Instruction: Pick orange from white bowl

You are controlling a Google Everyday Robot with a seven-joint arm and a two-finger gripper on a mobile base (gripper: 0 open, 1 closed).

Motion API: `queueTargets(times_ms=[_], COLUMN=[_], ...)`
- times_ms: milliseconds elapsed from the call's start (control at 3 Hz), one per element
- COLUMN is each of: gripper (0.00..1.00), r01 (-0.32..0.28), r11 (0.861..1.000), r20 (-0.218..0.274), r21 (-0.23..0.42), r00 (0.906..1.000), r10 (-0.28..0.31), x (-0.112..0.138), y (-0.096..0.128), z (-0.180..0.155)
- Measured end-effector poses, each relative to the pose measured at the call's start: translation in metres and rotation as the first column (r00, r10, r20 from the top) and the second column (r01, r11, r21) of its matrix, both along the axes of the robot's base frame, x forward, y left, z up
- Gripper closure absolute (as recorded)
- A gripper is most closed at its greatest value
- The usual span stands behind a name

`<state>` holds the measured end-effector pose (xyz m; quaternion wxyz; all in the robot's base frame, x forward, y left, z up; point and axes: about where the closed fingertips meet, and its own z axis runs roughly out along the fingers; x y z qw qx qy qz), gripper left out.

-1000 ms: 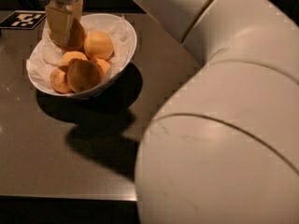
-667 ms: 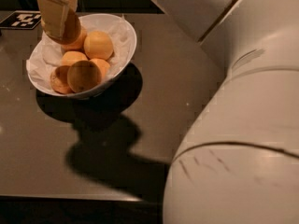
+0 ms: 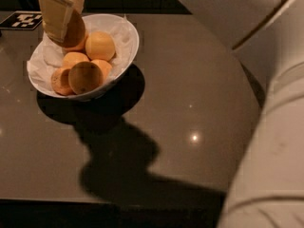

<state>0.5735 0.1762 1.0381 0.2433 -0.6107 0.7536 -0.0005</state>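
Note:
The white bowl (image 3: 124, 56), lined with crumpled white paper, stands at the table's back left and holds several oranges. My gripper (image 3: 69, 26) reaches down into the back of the bowl from the top left. Its yellowish fingers (image 3: 55, 14) are shut on the orange (image 3: 76, 35), which is partly hidden behind the near finger and sits just over the other fruit. A pale orange (image 3: 99, 45) lies to its right. An orange with a dark spot (image 3: 85, 77) lies at the front, with smaller ones (image 3: 61, 81) beside it.
The bowl stands on a dark glossy table (image 3: 190, 94). A black-and-white marker tag (image 3: 21, 20) lies at the back left. My pale arm (image 3: 270, 141) fills the right side and casts a shadow on the table.
The gripper has shifted slightly left and up with the orange between its fingers. The arm's bulk has swung right, uncovering more of the table.

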Motion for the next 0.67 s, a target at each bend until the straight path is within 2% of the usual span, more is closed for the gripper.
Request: queueTargets(times_ms=[333, 667], gripper=[1.00, 1.00], r01=[0.089, 0.089], r11=[0.993, 0.993], r20=[-0.045, -0.045], r21=[0.072, 0.072], r00=[0.9952, 0.9953], r10=[-0.086, -0.086], x=[-0.0401, -0.0401], y=[-0.0300, -0.0298], z=[0.0024, 0.0025])
